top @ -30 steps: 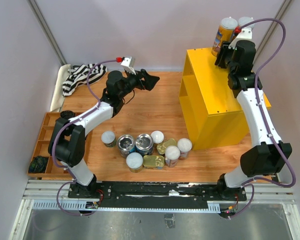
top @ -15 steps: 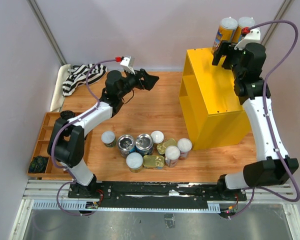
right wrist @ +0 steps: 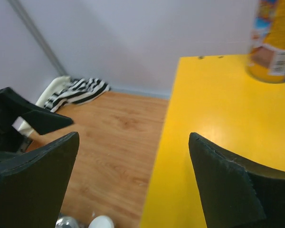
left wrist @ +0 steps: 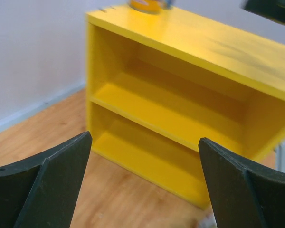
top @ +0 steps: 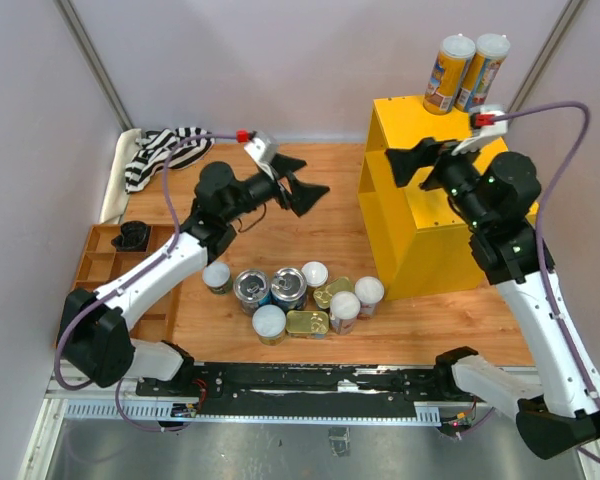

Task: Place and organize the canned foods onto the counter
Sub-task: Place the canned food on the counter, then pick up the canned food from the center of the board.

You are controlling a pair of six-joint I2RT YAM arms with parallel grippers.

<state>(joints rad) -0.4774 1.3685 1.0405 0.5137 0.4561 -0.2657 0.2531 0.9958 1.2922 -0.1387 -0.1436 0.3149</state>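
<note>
Now the right gripper (top: 413, 160) hangs open and empty over the yellow counter (top: 430, 215) bearing two upright tubes (top: 465, 72), while the left gripper (top: 305, 180) gapes empty near the loose cans (top: 300, 295).

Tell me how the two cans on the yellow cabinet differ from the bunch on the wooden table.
The pair of cans stands atop the yellow cabinet; the bunch sits lower, on the table. The pair is two tall tubes; the bunch is larger and mixes tubes, silver-topped cans and flat gold tins. Both include white-lidded tubes.

White arms (top: 172, 260), black joints (top: 502, 188) (purple cables (top: 540, 108))
</note>
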